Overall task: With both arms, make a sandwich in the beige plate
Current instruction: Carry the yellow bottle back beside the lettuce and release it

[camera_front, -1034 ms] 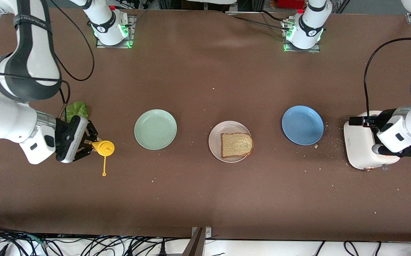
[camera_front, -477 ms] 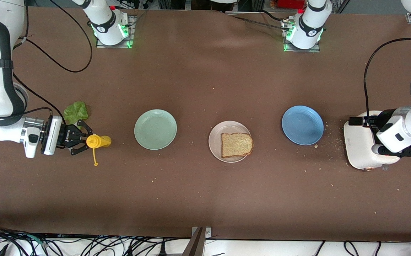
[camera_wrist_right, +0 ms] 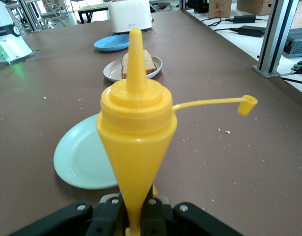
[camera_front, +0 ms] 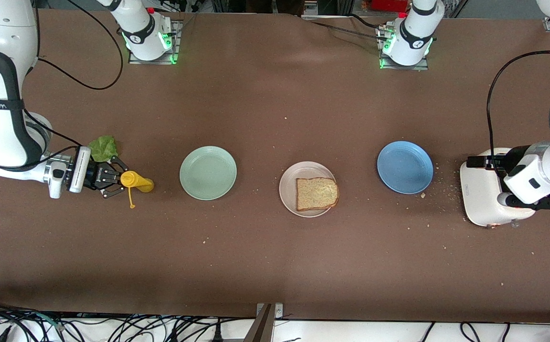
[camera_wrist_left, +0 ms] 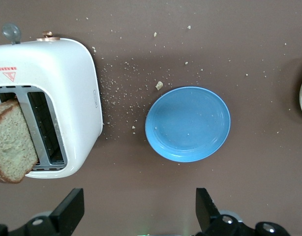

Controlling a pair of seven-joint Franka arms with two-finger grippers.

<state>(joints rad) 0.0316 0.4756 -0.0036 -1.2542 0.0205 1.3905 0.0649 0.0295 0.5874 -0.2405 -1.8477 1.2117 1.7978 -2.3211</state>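
At the right arm's end of the table (camera_front: 275, 266), the right tool (camera_front: 117, 180) clamps a yellow sauce bottle (camera_front: 137, 181), apparently meant for the toast (camera_front: 317, 193) on the beige plate (camera_front: 288, 183), while the left tool (camera_wrist_left: 136, 216) waits wide over the toaster (camera_front: 481, 194) with its slice (camera_wrist_left: 11, 140), and setting the bottle down on the table likely comes next.

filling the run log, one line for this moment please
right gripper: shut on yellow squeeze bottle | left gripper: open over white toaster | brown toast slice on beige plate

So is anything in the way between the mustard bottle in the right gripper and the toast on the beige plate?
Only the mint-green plate lies between the yellow squeeze bottle, held by the right gripper, and the toast on the beige plate. It is low and empty.
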